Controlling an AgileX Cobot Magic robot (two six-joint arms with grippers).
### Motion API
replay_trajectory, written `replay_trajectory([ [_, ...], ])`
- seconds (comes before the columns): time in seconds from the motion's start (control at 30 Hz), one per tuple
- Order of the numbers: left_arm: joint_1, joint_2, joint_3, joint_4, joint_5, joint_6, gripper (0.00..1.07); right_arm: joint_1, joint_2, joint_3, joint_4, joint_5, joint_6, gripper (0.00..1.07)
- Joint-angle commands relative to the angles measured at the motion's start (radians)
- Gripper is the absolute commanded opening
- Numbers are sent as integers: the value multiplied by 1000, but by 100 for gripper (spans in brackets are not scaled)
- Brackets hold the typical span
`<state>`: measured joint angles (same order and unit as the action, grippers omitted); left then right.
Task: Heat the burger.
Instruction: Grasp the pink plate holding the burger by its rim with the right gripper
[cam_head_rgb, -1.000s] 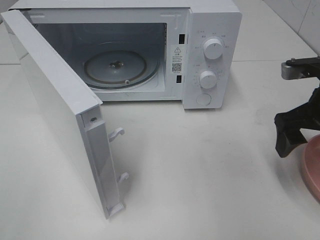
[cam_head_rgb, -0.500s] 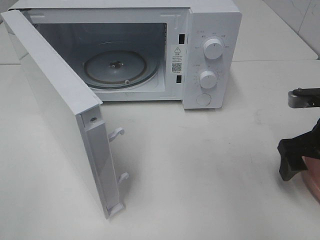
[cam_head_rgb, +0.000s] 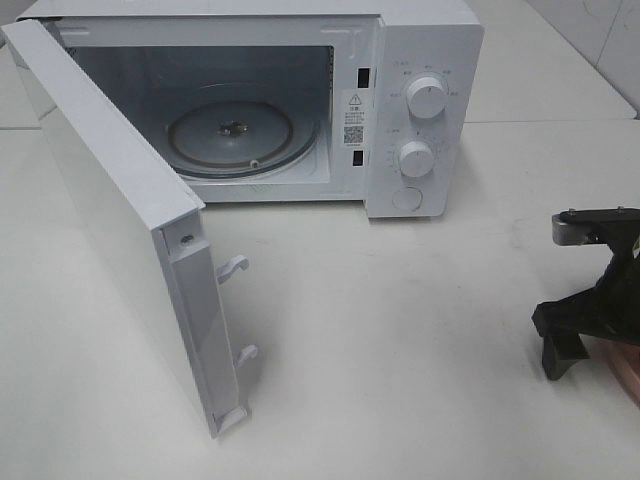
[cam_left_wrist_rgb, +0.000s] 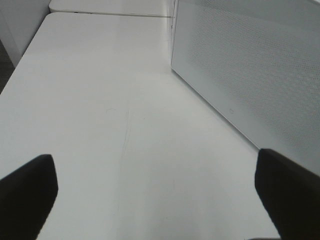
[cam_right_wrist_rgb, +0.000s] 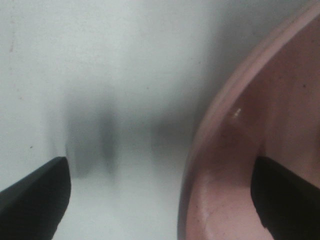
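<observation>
The right jaws have shifted inward along the counter and now stand spread astride the pink plate's rim. The left jaws are spread over the counter beside the open microwave door. The burger shows in no view.

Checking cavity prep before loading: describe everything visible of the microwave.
The microwave is a white countertop box standing upright at the back of the white table. Its door, hinged on the exterior view's left, is swung wide open, with two white latch hooks on its free edge. The cavity holds only a round glass turntable. The right panel carries two round knobs above a round button; a warning sticker sits on the frame. Only the table touches it.
</observation>
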<state>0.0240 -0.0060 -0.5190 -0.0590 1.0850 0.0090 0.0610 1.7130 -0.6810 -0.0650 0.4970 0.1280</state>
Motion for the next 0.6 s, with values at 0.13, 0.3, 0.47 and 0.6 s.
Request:
replay_trajectory([
  [0.13, -4, -15, 2, 3, -13, 0, 100, -9, 11, 6, -44, -9, 24, 80],
  [0.3, -4, -15, 2, 3, -13, 0, 100, -9, 11, 10, -102, -4, 89, 55],
  [0.47, -4, -15, 2, 3, -13, 0, 100, -9, 11, 27, -168, -13, 114, 22],
  [0.6, -4, -15, 2, 3, -13, 0, 100, -9, 11, 38, -173, -40, 126, 6],
])
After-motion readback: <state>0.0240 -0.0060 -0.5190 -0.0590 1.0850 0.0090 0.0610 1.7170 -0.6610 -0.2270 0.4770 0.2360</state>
